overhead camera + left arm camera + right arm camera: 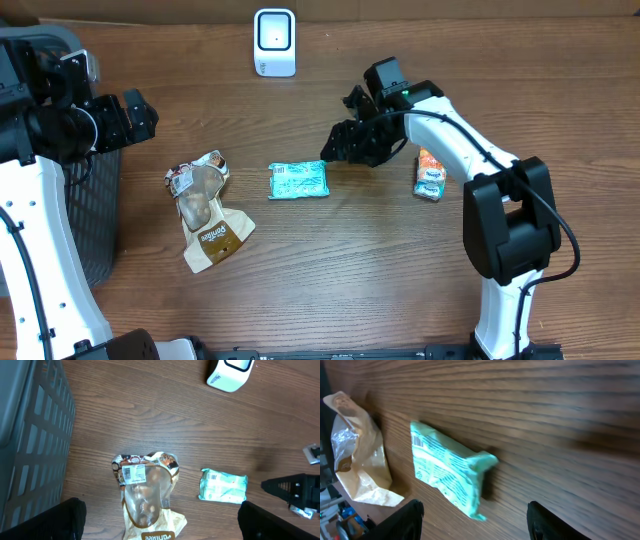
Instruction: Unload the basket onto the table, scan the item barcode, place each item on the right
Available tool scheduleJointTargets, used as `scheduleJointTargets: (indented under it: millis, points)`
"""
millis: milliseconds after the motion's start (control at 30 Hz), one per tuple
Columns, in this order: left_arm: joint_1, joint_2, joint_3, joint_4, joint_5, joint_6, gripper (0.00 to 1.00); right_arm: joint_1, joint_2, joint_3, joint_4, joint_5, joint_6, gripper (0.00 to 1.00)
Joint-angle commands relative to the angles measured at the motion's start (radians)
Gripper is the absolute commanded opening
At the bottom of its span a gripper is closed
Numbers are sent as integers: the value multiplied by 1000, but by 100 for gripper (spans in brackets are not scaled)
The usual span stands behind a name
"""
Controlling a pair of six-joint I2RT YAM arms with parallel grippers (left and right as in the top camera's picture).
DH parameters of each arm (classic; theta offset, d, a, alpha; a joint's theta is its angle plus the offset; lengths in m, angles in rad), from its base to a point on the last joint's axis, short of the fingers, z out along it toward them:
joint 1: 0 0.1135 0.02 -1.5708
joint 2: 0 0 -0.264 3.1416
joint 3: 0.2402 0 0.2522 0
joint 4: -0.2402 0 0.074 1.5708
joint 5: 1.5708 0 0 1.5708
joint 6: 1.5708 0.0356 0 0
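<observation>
**A:** Checking the right hand first. Where does it sit against the scanner?

**B:** Nearer my side of the table than the scanner, and off to the scanner's right. The fingers stand partly apart with nothing between them. I'd call it empty.

**A:** And the item?

**B:** The green packet lies flat on the table, almost straight out from the scanner's face toward me and well apart from it. Its long axis runs left to right, roughly parallel to the scanner's front. My right hand is just beside the packet's right end, on the scanner side of it. From above I can't tell if a fingertip touches the wrapper. The wrist view looks clear.

**A:** Barcode?

**B:** The barcode faces up, at the packet end away from that hand.

**A:** Left hand?

**B:** The left hand is far out to the scanner's left, by the basket. Its jaws are as wide as they go and it holds nothing. The right arm is clearly the nearer one.

**A:** Next move?

**B:** My guess is to pinch the packet's right end across its short width. Then I'd lift it toward the scanner with the barcode turned to face it. The brown bag and the orange packet lie to the scanner's left and right. I'd leave both alone.
</observation>
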Motion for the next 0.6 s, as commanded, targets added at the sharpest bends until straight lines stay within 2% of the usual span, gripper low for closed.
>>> scheduleJointTargets:
  millis: [0,567]
  points:
    - [-2,-1,13,0,1,15,99,28,14,-43,31,-20,60,61]
    - [-2,-1,13,0,1,15,99,44,16,-247,317,-73,266,47]
